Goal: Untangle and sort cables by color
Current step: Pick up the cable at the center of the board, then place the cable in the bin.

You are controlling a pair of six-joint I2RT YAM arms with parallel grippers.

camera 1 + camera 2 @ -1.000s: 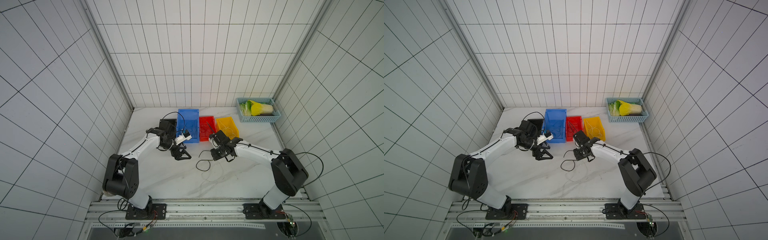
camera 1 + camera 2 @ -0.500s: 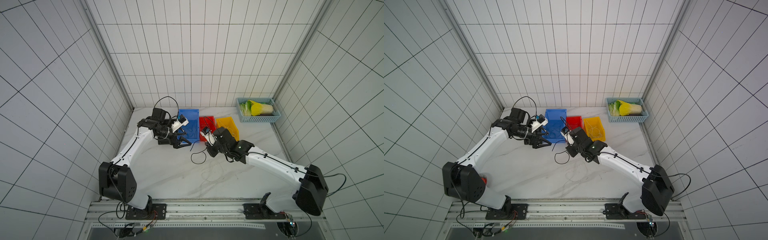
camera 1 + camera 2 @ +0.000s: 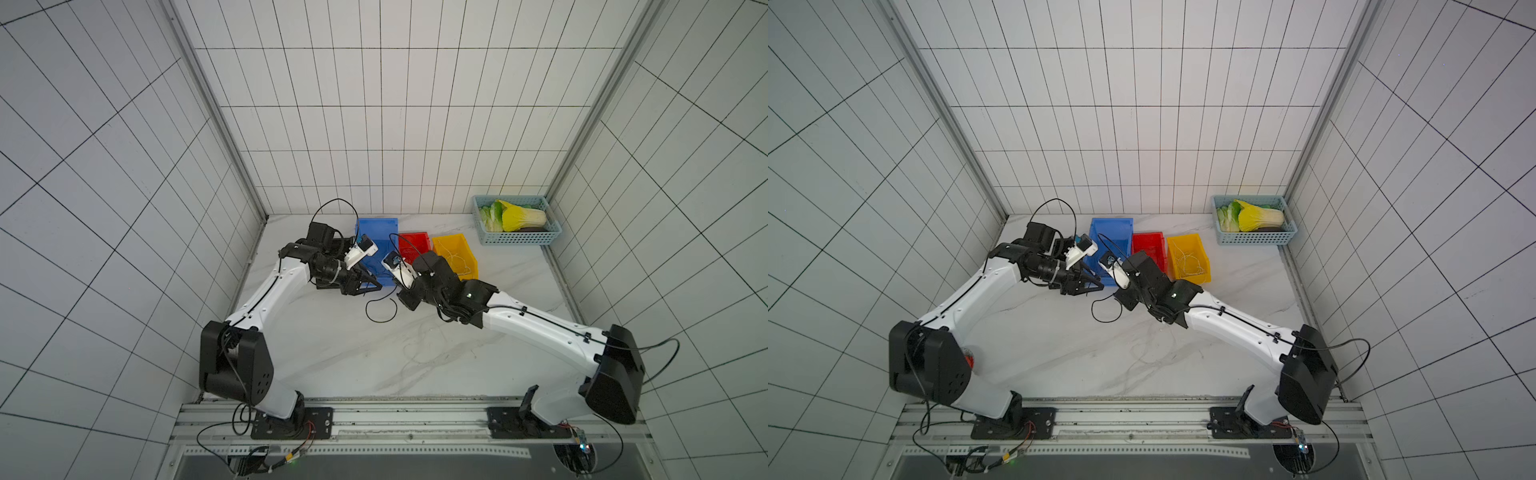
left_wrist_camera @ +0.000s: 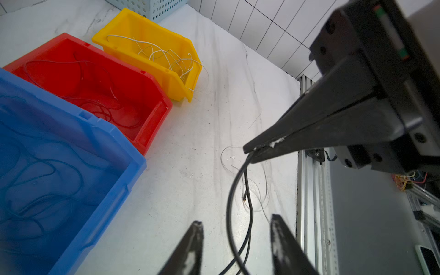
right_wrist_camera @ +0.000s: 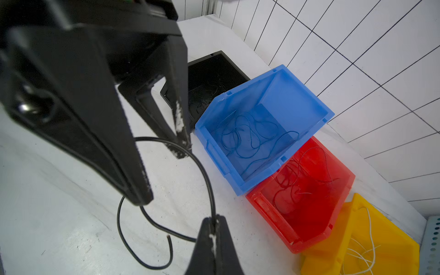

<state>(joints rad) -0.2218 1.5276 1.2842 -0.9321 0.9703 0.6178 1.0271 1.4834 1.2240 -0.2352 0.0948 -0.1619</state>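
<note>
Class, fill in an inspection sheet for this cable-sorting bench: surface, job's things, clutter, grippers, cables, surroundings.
Surface: white marbled tabletop, loose pale wires lying mid-table.
Job's things: black cable hanging in a loop above the tabletop; blue wires in the blue bin, red wires in the red bin, white wires in the yellow bin; black bin, contents hard to see.
Clutter: basket with a cabbage in the back right corner.
Grippers: right gripper shut on the black cable; left gripper open, its fingers either side of that cable.
Cables: black cords along both arms; loose wiring below the front rail.
Surroundings: white tiled walls on three sides.
</note>
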